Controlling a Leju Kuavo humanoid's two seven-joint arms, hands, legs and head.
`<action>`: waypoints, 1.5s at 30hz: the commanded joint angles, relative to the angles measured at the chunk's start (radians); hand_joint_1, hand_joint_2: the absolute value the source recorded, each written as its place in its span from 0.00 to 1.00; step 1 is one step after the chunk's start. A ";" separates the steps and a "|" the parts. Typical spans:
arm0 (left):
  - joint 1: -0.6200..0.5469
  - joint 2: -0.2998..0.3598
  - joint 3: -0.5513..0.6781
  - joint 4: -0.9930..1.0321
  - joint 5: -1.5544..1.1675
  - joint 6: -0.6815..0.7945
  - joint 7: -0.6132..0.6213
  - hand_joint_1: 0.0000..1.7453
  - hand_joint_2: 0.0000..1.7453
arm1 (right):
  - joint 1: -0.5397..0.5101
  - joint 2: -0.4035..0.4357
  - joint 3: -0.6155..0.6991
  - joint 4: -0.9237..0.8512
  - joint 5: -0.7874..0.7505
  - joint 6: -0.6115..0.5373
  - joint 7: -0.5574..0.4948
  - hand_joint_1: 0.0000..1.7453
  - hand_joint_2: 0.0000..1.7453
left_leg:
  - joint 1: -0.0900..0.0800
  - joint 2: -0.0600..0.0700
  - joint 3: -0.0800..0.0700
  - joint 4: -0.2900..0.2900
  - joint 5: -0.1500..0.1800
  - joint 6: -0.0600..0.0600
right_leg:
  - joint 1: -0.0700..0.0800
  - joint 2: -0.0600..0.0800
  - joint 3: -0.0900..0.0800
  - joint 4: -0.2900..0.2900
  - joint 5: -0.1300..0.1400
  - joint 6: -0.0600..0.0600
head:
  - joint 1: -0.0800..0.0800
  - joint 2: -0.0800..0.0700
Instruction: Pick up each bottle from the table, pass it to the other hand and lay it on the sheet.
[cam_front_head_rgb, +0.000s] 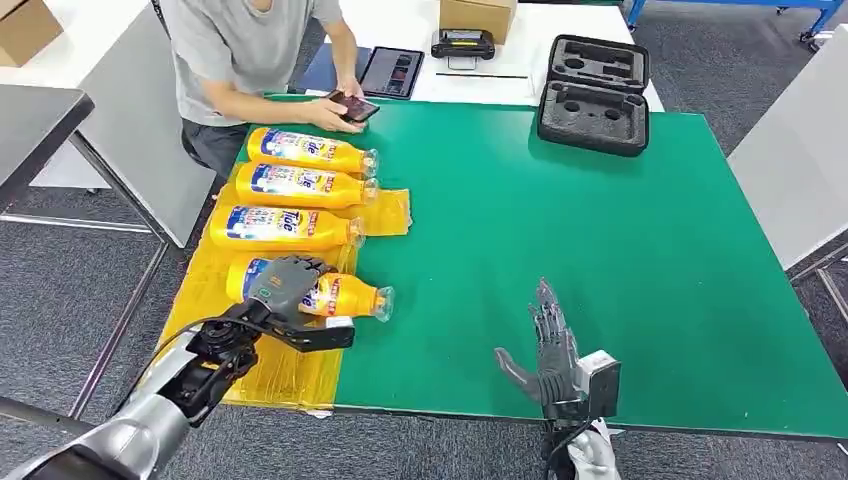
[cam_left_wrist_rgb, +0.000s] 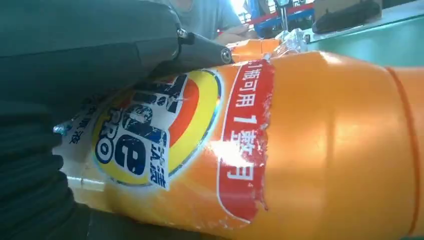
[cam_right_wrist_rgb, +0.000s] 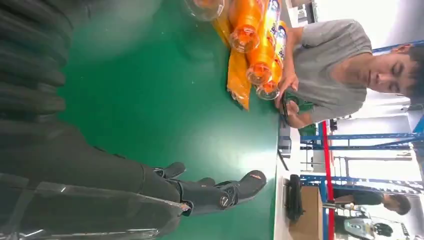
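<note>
At 8 o'clock: our left robot hand (cam_front_head_rgb: 285, 283) grasps nearest orange plastic bottle (cam_front_head_rgb: 340, 296), lying on yellow sheet (cam_front_head_rgb: 268, 377).
At 5 o'clock: our right robot hand (cam_front_head_rgb: 548, 345) released, fingers spread, above green surface (cam_front_head_rgb: 600, 250).

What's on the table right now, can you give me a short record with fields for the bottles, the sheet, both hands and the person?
bottles: four orange bottles lying on the sheet, caps toward the green table
nearest bottle: under the left hand
sheet: yellow, at the table's left edge
left hand: resting on the nearest bottle
right hand: open, empty, above the green table
person: seated at the far side, holding a phone
</note>
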 joint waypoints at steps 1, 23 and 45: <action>-0.011 0.052 -0.003 0.069 -0.001 -0.012 0.025 0.92 1.00 | -0.044 0.001 -0.017 0.095 -0.004 0.004 -0.003 0.00 1.00 | 0.001 0.004 0.006 -0.001 -0.002 -0.002 | 0.001 0.004 0.004 -0.001 -0.001 -0.002 | 0.000 0.000; -0.028 0.020 0.041 0.059 0.027 -0.014 0.021 0.27 1.00 | -0.032 0.006 -0.040 0.096 -0.002 -0.007 -0.003 0.00 1.00 | 0.002 0.001 0.008 -0.001 -0.002 -0.002 | 0.002 0.001 0.007 -0.001 -0.002 -0.002 | 0.000 0.000; -0.027 0.025 0.021 0.070 0.116 -0.071 -0.154 0.00 1.00 | -0.066 0.009 -0.049 0.145 -0.003 -0.012 -0.003 0.00 1.00 | 0.001 0.001 0.004 -0.001 0.000 -0.002 | 0.001 0.001 0.003 0.000 0.000 -0.001 | 0.000 0.000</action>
